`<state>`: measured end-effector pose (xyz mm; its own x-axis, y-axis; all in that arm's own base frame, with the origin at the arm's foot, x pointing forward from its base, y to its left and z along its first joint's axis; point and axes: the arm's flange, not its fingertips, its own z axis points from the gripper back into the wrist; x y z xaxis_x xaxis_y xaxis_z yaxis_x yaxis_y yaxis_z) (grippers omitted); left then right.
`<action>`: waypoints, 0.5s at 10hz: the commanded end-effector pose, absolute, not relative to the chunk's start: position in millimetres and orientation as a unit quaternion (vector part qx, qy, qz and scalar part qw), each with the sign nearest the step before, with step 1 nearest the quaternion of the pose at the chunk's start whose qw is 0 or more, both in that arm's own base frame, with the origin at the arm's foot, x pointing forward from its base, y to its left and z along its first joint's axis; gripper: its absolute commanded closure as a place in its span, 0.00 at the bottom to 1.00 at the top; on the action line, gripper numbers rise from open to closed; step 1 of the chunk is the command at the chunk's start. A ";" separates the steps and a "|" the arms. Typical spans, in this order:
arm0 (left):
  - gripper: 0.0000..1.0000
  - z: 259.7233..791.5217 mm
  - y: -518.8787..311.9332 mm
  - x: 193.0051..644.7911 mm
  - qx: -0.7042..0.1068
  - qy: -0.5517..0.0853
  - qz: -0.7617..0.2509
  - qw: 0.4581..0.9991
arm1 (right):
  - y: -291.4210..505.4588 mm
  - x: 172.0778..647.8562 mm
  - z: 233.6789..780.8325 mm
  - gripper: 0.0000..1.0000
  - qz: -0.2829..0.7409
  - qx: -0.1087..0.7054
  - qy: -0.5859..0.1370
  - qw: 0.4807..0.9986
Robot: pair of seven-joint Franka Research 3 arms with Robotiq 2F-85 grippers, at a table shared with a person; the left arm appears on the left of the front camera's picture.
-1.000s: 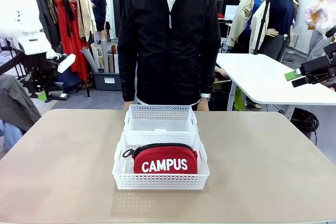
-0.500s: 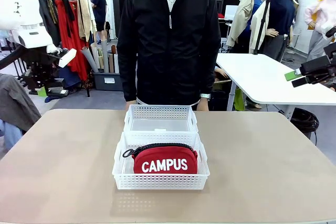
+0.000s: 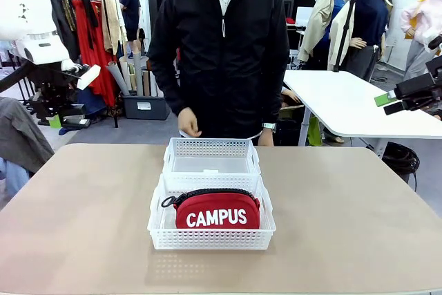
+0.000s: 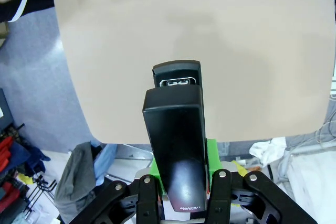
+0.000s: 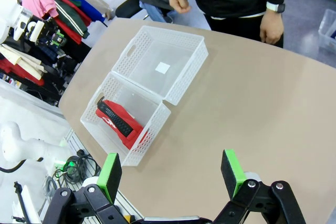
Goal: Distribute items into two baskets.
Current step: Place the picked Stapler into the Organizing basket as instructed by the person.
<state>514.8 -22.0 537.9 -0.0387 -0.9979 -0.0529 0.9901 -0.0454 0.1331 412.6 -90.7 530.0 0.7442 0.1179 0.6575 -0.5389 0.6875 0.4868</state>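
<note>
The red CAMPUS pouch (image 3: 217, 210) lies in the near white basket (image 3: 210, 240); the far basket (image 3: 211, 147) behind it holds nothing. High off the table's left side, my left gripper (image 3: 61, 117) (image 4: 181, 169) is shut on the black stapler (image 4: 177, 135), which points out over the table (image 4: 199, 24). At the right edge my right gripper (image 3: 397, 99) (image 5: 170, 174) hangs open and holds nothing. The right wrist view looks down on the far basket (image 5: 190, 74) and the near basket (image 5: 152, 135) with the pouch (image 5: 118, 121) inside.
A person in a black jacket (image 3: 221, 53) stands at the far table edge, one hand (image 3: 188, 124) raised at waist height, the other (image 5: 268, 27) hanging low. The baskets touch end to end at the middle of the table (image 3: 345, 226). A white table (image 3: 352, 105) stands behind.
The person's hand on the picture's left has risen to waist height. My left arm shifted slightly up and right a second ago, then held still.
</note>
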 end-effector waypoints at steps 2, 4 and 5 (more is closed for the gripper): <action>1.00 539.4 -19.7 514.1 0.071 -0.034 -0.719 0.691 | -89.8 412.6 531.7 0.00 0.192 0.349 -0.306 0.865; 1.00 539.4 -19.7 514.1 0.071 -0.034 -0.719 0.691 | -89.8 412.6 531.7 0.00 0.192 0.349 -0.306 0.865; 1.00 539.4 -19.7 514.1 0.071 -0.034 -0.719 0.691 | -89.8 412.6 531.7 0.00 0.192 0.349 -0.306 0.865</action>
<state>514.8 -22.0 537.9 -0.0387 -0.9979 -0.0529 0.9901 -0.0454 0.1331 412.6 -90.7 530.0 0.7442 0.1179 0.6575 -0.5389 0.6875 0.4868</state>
